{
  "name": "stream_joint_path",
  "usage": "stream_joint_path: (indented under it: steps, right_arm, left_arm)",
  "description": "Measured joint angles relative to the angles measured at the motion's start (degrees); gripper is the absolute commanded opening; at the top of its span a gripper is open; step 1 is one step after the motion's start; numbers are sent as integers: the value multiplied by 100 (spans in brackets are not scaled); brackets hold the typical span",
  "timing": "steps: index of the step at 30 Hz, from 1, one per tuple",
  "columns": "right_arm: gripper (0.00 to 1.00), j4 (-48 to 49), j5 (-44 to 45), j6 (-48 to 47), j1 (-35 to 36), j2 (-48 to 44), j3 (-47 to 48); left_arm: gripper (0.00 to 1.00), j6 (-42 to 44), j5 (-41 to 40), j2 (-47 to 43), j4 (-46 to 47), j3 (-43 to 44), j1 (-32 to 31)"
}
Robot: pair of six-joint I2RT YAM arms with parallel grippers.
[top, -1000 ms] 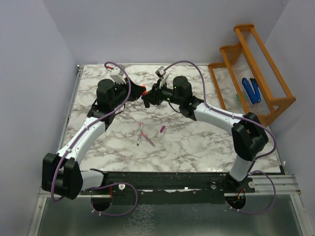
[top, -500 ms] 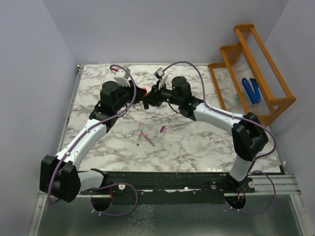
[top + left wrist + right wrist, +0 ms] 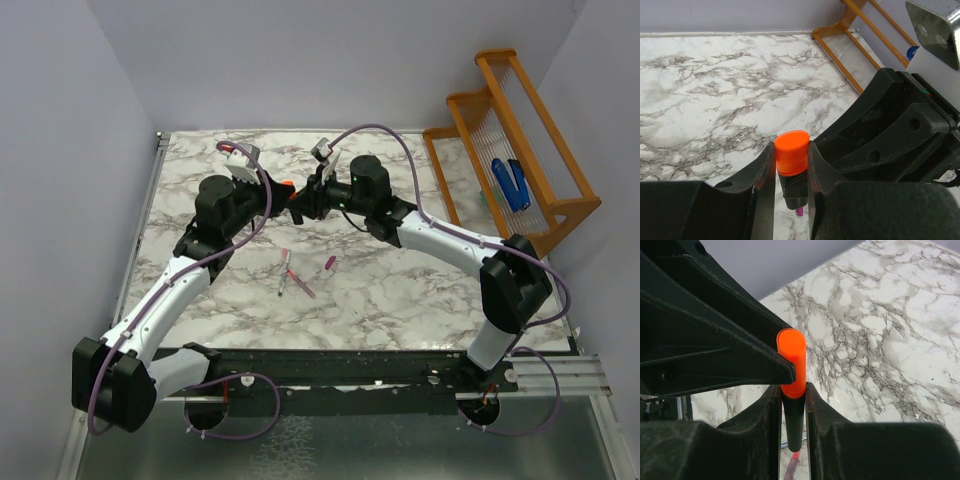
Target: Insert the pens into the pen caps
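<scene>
My left gripper (image 3: 279, 190) is shut on the bright orange cap (image 3: 791, 152), which shows small in the top view (image 3: 286, 185). My right gripper (image 3: 299, 200) is shut on the stubby black marker (image 3: 794, 422). The orange cap (image 3: 792, 360) sits on the marker's end, and the two grippers meet tip to tip above the table's back middle. The marker's black body (image 3: 794, 187) shows under the cap. On the table lie a slim whitish-grey pen (image 3: 284, 273), a slim pink pen (image 3: 301, 283) and a magenta cap (image 3: 328, 264). The magenta cap also shows below my left fingers (image 3: 799, 211).
An orange wooden rack (image 3: 520, 130) stands at the back right with blue chunky objects (image 3: 510, 184) in it. The marble table (image 3: 400, 290) is walled in at the back and sides. The loose pens and cap lie just in front of the joined grippers.
My left arm has swung its elbow and base leftward and its wrist has turned. Both grippers stay together at the marker and cap. The pens on the table have not moved.
</scene>
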Motion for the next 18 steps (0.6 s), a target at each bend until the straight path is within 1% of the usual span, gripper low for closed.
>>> stream_joint_path:
  steps: [12, 18]
  right_arm:
    - [0, -199, -37, 2, 0, -4, 0]
    - [0, -195, -48, 7, 2, -4, 0]
  left_arm:
    - [0, -297, 35, -48, 306, -310, 0]
    - [0, -544, -109, -136, 546, -518, -55]
